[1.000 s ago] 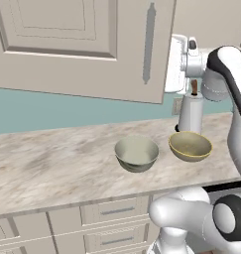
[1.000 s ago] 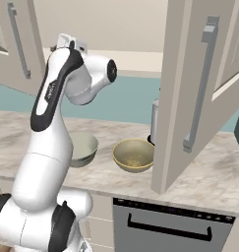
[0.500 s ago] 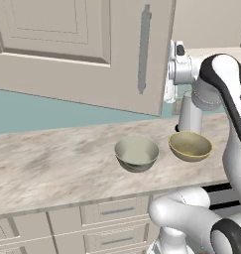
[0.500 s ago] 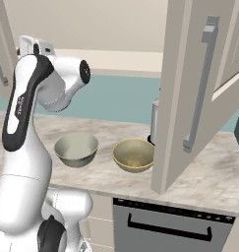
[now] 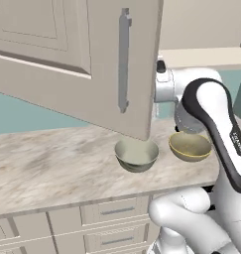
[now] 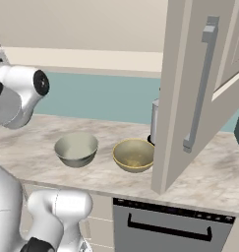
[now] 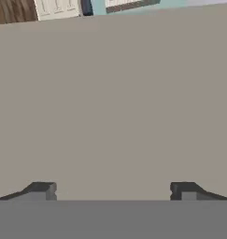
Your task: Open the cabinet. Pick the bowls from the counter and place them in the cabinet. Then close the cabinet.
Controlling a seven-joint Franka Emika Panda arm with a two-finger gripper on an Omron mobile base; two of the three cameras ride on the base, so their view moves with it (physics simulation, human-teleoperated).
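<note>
The hand view is showing the pincer (image 7: 113, 189) standing apart against the cabinet door (image 7: 113, 107); the base views are showing both bowls (image 5: 137, 155) (image 5: 190, 147) sitting on the surface (image 5: 52, 163).

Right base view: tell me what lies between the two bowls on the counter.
Nothing: a bare strip of counter separates the greyish bowl from the tan bowl; they sit apart, seen in the right base view.
</note>
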